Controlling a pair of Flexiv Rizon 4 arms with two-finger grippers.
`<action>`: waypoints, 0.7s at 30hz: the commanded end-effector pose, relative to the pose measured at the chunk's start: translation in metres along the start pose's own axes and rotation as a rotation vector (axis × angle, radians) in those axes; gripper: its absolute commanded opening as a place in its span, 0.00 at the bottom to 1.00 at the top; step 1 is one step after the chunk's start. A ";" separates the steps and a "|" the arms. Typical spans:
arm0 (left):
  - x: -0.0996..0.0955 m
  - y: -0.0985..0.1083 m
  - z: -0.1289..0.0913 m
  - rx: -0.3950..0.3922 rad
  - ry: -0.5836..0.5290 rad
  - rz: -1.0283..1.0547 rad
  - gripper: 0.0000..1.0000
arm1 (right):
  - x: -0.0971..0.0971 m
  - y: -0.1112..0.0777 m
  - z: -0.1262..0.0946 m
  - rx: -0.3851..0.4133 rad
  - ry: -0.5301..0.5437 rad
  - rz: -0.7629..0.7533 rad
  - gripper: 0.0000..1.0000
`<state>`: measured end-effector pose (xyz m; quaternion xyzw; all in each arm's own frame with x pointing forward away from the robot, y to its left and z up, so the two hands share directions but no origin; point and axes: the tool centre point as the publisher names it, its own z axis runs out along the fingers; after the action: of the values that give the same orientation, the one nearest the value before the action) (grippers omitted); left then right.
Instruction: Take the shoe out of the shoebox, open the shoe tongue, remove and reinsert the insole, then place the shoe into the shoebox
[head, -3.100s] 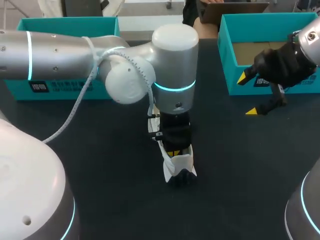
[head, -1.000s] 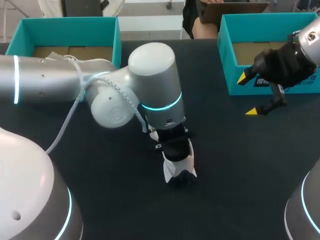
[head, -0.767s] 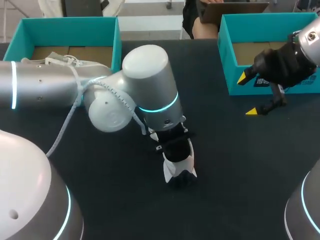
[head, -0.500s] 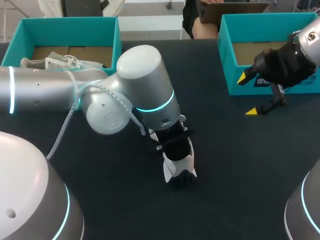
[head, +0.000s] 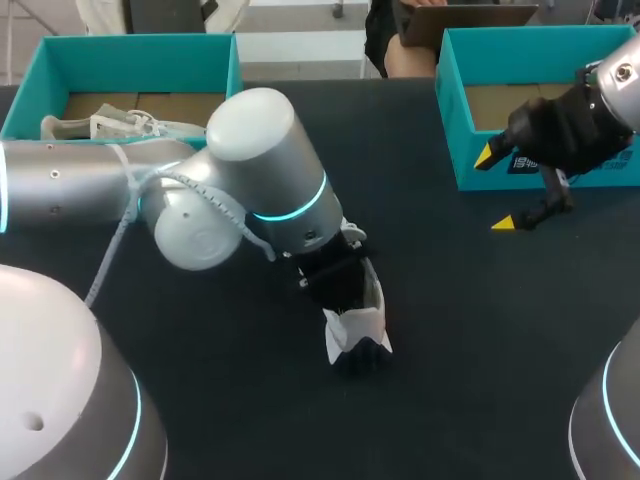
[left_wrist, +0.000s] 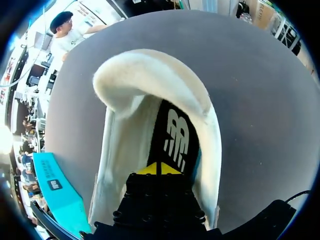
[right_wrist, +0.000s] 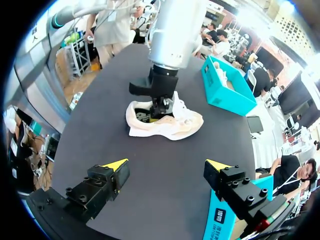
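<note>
At the centre of the black surface (head: 470, 330), head view, the white shoe (head: 355, 330) lies on its sole with its opening upward. The left arm (head: 260, 170) enters from 9 o'clock and covers most of the shoe; only its pale end toward 6 o'clock shows.

The left pincer (left_wrist: 159, 168) has its tips hidden by the shoe in the head view. In the left wrist view its 2 yellow tips are pressed together inside the shoe, with only a thin line between them, resting at the black insole (left_wrist: 177, 135). Whether a fold of insole is caught between them cannot be determined. The insole's far end is hidden beneath the white upper.

The right wrist view confirms the shoe (right_wrist: 167, 122) flat on the surface with the left pincer (right_wrist: 159, 111) down in its opening.

The right pincer (head: 494, 190), at 2 o'clock, hangs above the surface with its tips spread wide and nothing between them. It is just beside the front wall of the teal shoebox (head: 450, 110), which is cut off at the edge of view.

At 10 o'clock a 2nd teal shoebox (head: 130, 45) holds another pale shoe (head: 100, 125), partly hidden behind the left arm.
</note>
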<state>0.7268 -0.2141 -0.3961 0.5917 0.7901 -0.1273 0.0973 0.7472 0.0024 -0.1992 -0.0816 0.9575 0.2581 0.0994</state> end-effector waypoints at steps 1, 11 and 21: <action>0.001 0.002 -0.018 -0.023 0.028 0.020 0.00 | 0.000 0.000 0.001 0.003 0.000 0.000 1.00; 0.002 0.000 -0.026 -0.011 0.139 0.120 0.00 | 0.000 0.000 0.001 0.003 0.000 0.000 1.00; 0.007 -0.003 -0.031 0.003 0.273 0.243 0.00 | 0.000 0.000 0.001 0.003 0.000 0.000 1.00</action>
<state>0.7205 -0.1944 -0.3699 0.6884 0.7235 -0.0465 0.0214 0.7471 0.0023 -0.1992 -0.0815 0.9575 0.2582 0.0993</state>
